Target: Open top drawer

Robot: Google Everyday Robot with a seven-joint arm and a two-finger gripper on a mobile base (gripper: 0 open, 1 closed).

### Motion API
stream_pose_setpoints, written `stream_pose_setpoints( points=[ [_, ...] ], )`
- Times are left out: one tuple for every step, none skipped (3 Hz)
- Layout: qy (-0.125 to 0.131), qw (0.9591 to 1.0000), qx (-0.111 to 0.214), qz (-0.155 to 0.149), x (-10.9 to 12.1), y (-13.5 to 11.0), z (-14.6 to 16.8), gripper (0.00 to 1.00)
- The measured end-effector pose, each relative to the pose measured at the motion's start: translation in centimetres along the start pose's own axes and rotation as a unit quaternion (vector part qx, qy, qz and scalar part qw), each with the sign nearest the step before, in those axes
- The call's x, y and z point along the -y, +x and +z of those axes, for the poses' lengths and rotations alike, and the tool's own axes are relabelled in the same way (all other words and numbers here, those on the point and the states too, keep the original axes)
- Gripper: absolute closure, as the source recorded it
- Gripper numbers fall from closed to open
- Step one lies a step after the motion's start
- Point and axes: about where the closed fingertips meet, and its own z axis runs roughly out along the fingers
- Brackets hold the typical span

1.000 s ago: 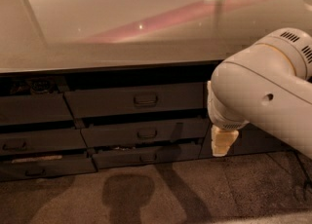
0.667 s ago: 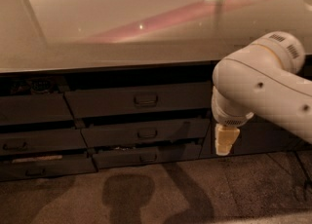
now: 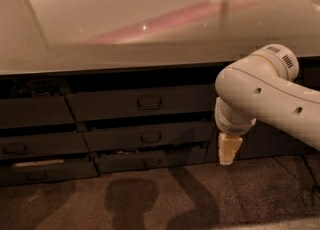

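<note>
change: arm point(image 3: 265, 91) swung, gripper point(image 3: 228, 150) slightly lower | gripper: hangs right of and below top drawer point(image 3: 115, 106), well apart; open or closed, cannot tell | drawer: shut under surface point(image 3: 150, 29), handle point(image 3: 149, 102) untouched | task: approach only

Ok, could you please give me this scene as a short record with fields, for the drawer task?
counter: pale, glossy
top drawer: dark grey front under the counter, interior not visible
handle: small loop at centre of that front, nothing touching it
gripper: pointing down, lower than the handle and to its right, apart from it
arm: white, enters from the right
</note>
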Motion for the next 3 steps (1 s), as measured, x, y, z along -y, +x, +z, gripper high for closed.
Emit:
stream_pose_setpoints(
  points=[
    [-0.028,0.9993,-0.001,0.023,1.6,2.0,3.4,0.0],
    [-0.052,0.9978,0.004,0.041,1.9,3.0,6.7,0.0],
    [-0.054,0.9978,0.004,0.039,1.6,2.8,6.9,0.0]
  ],
)
